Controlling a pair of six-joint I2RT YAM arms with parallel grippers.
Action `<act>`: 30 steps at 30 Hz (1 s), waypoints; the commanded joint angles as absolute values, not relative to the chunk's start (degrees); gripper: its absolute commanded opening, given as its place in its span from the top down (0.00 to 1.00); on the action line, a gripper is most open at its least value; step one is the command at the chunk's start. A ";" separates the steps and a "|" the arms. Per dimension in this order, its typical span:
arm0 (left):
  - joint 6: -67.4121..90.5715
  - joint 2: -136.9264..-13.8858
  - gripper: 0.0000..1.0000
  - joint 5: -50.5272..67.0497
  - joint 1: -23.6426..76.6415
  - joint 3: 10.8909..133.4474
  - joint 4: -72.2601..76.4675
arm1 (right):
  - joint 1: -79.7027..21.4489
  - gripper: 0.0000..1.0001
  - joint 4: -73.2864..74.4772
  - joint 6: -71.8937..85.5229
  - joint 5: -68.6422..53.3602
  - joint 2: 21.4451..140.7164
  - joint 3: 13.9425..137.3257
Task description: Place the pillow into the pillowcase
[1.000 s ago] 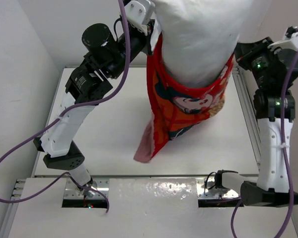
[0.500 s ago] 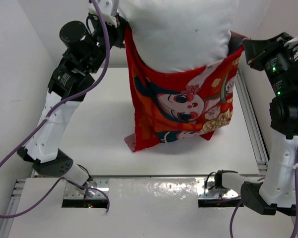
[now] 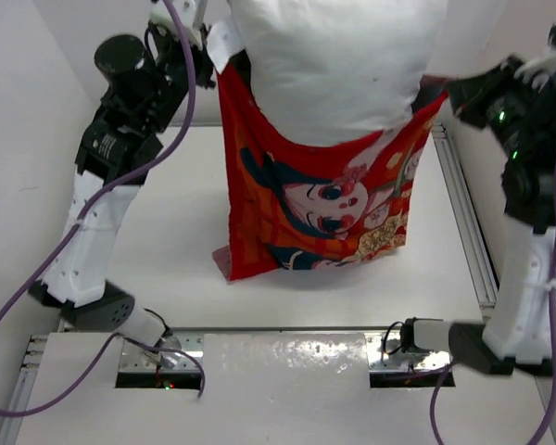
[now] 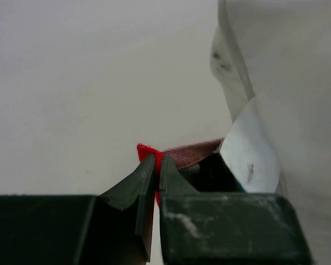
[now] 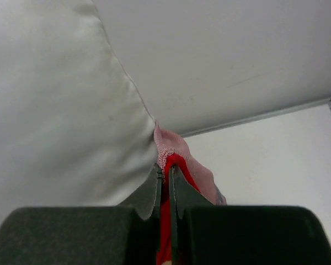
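Left wrist view: left pincer (image 4: 157, 165) closed, tips nipping a red edge of the pillowcase (image 4: 145, 149). The pillow (image 4: 287, 83) fills the right of the frame, just beside the tips.

Right wrist view: right pincer (image 5: 165, 174) closed likewise on the red hem, pink inside showing. Pillow bulks at the left of the frame, touching the hem.

Top external view, bottom to top: worktop (image 3: 167, 241) below. Pillowcase hangs mid-frame, printed face outward. Its lower left corner is at or just above the worktop; cannot tell which. Mouth is up, stretched between the two pincers at upper left and upper right. Pillow stands in the mouth, long axis vertical, lower part inside. The larger part sits above the hem and runs off the top edge.

Judgement: pillow lies between the pincers, inward from each, neither arm nearer. The next move turns on that vertical axis. The pillow must slide straight down into the case while both hem corners are held apart.
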State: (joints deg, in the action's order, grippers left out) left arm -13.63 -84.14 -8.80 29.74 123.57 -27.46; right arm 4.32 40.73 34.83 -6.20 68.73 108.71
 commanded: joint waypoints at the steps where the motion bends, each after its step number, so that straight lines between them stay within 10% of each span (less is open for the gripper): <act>1: -19.50 -89.44 1.00 -11.52 25.49 143.40 -16.52 | 4.40 1.00 34.89 29.46 -2.21 78.81 140.83; 9: -14.52 -75.34 1.00 -4.48 24.61 116.24 -21.01 | 4.39 1.00 12.46 36.55 1.43 58.08 96.88; 16: -21.27 -86.23 1.00 -6.95 22.76 146.52 -15.57 | 4.39 1.00 21.12 32.34 1.14 73.49 138.96; 22: -13.18 -73.13 1.00 -3.15 22.76 111.49 -18.65 | 4.66 1.00 11.39 42.26 -1.30 56.94 92.55; 27: -19.32 -89.20 1.00 -6.42 20.74 152.10 -18.64 | 4.66 1.00 22.58 36.13 -1.94 73.45 138.01; 30: -16.63 -80.19 1.00 -1.59 21.09 136.36 -15.74 | 4.66 1.00 22.24 35.77 -0.35 69.21 132.08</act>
